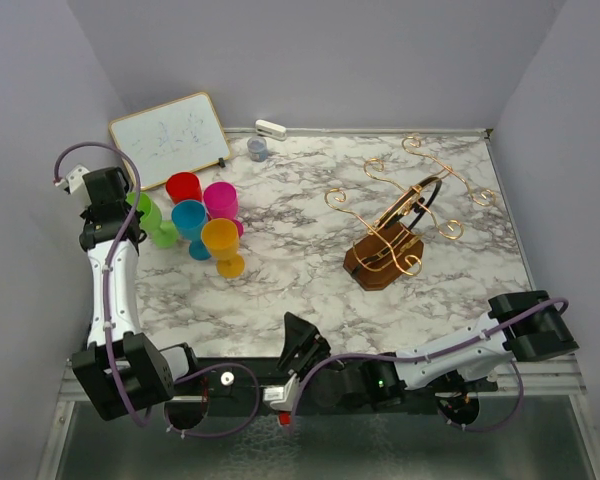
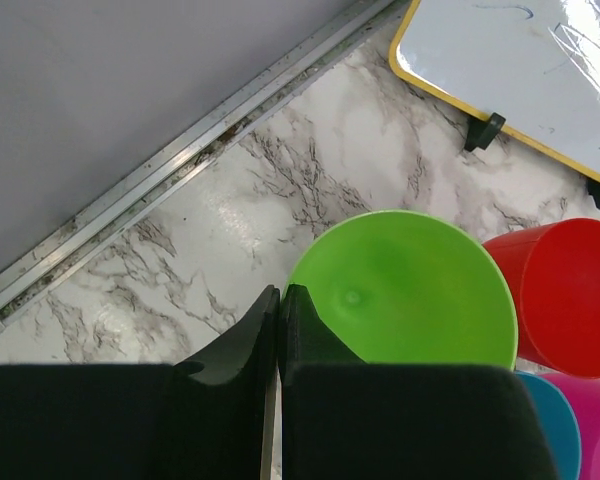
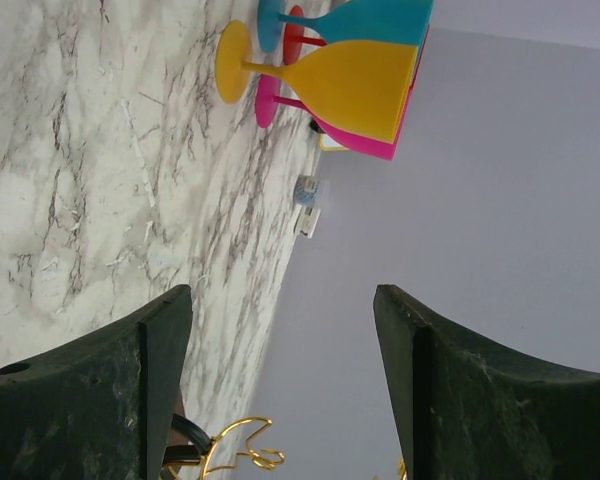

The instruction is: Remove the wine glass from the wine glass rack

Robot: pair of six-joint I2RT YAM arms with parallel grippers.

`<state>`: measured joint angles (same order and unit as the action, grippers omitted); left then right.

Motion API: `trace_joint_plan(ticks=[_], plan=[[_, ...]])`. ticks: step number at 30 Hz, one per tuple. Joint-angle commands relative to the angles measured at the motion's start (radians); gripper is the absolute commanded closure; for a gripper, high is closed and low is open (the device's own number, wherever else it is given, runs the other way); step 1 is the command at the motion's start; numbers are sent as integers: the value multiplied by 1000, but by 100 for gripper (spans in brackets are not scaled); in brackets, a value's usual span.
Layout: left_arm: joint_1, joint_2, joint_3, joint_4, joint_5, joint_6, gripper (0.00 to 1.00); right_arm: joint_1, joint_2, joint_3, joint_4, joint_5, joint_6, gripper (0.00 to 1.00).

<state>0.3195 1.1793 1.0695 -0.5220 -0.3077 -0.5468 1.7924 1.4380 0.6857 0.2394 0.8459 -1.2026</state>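
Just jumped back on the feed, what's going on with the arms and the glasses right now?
The left arm reaches out to the far left of the table. The left gripper is shut on the rim of the green glass, next to the red glass, pink glass, blue glass and yellow glass. The right gripper is open and empty, near the arm bases. The rack stands apart on the right with no glass on it.
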Motion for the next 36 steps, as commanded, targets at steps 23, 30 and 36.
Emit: trace_joint_plan(ticks=[23, 30, 36], plan=[[-39, 113, 6, 29, -7, 57, 69, 7, -52, 25, -82, 103, 144, 27], [-55, 41, 46, -8, 24, 56, 58, 7, -54, 33, -94, 111, 179, 27], [-56, -187, 35, 53, 186, 46, 55, 7, -34, 63, -132, 90, 241, 27]])
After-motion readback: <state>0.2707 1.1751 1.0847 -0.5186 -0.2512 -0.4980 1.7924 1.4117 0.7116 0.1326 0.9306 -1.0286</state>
